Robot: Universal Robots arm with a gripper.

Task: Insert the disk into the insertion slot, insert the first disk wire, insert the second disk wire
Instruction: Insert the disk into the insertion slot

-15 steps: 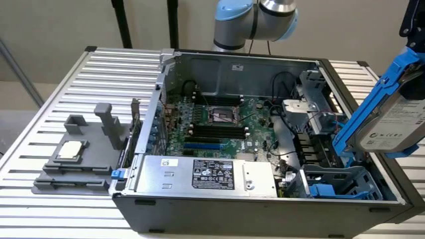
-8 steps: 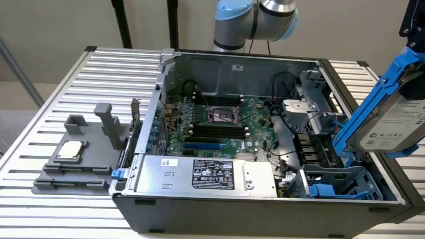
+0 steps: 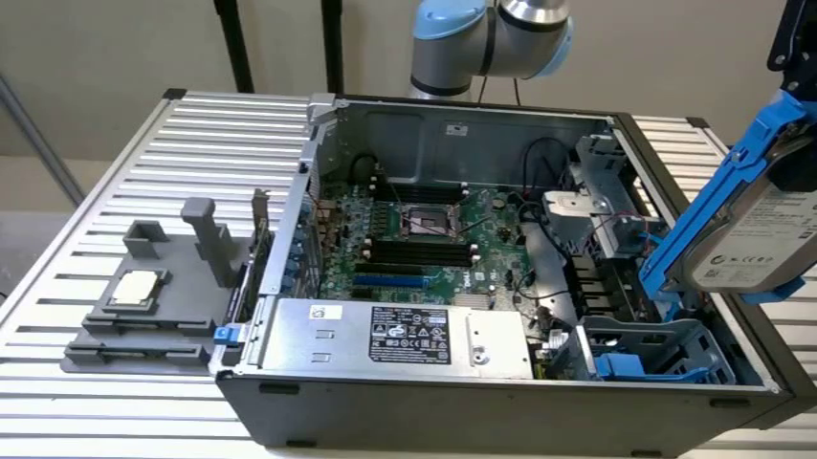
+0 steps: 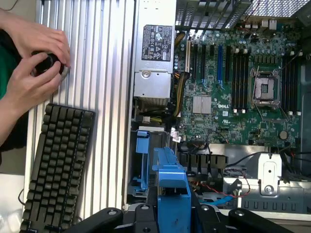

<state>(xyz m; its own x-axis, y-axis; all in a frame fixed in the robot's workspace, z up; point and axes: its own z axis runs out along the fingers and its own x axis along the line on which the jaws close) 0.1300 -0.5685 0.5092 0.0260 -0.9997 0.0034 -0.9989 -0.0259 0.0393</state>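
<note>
The disk, a silver-grey drive with a white label in a bright blue carrier, hangs tilted above the open computer case at the exterior view's right. My gripper is shut on it, and the blue carrier sits between the black fingers. The insertion slot, a slate-blue ribbed cage with blue tabs, stands open below the disk in the case's near right corner. In the wrist view the insertion slot lies just beside the carrier's end. Thin red and blue wires lie in the case near the cage.
The case holds a motherboard and a silver power-supply box. A grey fixture with a chip rests on the slatted table at the exterior view's left. A keyboard and a person's hands on a black object are beside the case.
</note>
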